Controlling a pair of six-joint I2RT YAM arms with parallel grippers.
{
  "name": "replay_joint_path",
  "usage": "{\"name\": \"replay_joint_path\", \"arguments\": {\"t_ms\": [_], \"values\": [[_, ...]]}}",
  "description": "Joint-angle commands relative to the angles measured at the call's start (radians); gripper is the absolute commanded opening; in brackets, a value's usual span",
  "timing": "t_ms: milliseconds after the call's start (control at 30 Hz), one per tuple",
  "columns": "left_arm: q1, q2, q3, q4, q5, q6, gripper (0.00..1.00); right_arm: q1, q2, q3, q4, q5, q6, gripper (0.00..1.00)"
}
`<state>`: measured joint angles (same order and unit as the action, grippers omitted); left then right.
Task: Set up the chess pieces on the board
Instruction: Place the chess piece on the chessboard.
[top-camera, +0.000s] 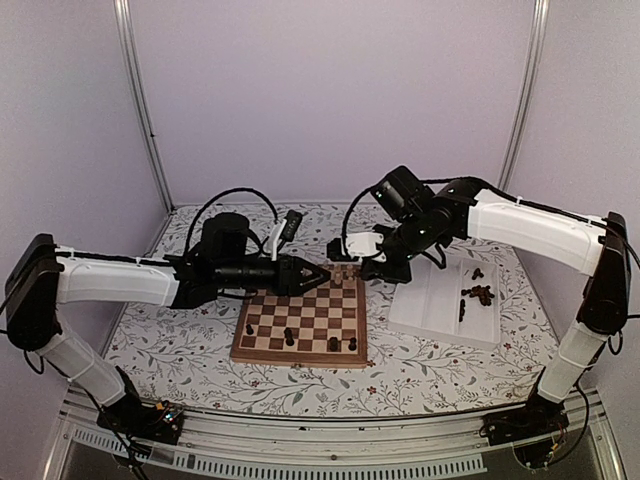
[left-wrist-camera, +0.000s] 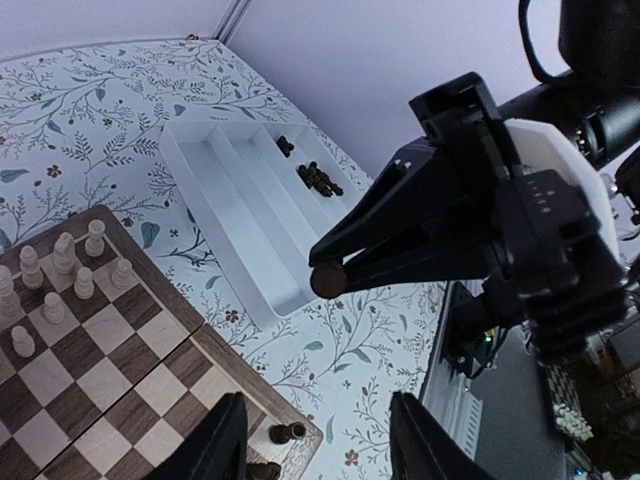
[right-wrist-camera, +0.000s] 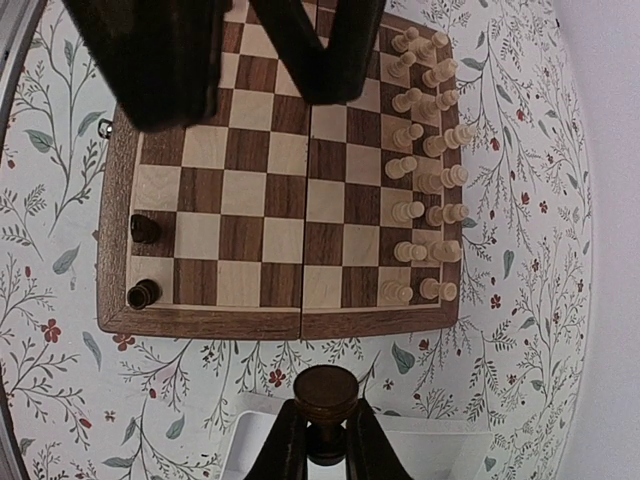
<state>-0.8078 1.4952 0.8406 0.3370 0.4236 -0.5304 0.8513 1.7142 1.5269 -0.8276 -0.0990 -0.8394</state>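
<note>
Dark chess pieces lie mostly in the white tray, four on the board; left gripper and right gripper meet above its far edge. Left wrist: left fingers half-open, empty; right pinches a dark piece. Right wrist: it hangs between board edge and tray; middle squares bare.

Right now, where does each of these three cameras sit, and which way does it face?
Top external: fixed above and behind the robot, looking down on the board and white tray; left arm and right arm show whole.
Left wrist: on the left arm, looking past its open left gripper at the tray and the right gripper pinching a dark chess piece.
Right wrist: on the right arm, looking down on the board; its fingers show, gripping that piece.
Shared: both wrist views show the board and pale pieces.
</note>
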Motion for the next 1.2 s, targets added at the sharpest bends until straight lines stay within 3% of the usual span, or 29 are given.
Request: {"name": "replay_joint_path", "arguments": {"t_ms": [0,700,1167], "values": [[-0.001,0.052,0.021,0.110,0.067,-0.087,0.51,0.017,0.007,0.025,0.053,-0.038,-0.010,0.12],[-0.005,0.223,0.091,0.274,0.200,-0.221,0.48,0.067,-0.002,0.024,0.061,-0.047,-0.024,0.13],[-0.007,0.272,0.097,0.319,0.266,-0.267,0.31,0.081,-0.010,0.022,0.074,-0.030,-0.019,0.14]]}}
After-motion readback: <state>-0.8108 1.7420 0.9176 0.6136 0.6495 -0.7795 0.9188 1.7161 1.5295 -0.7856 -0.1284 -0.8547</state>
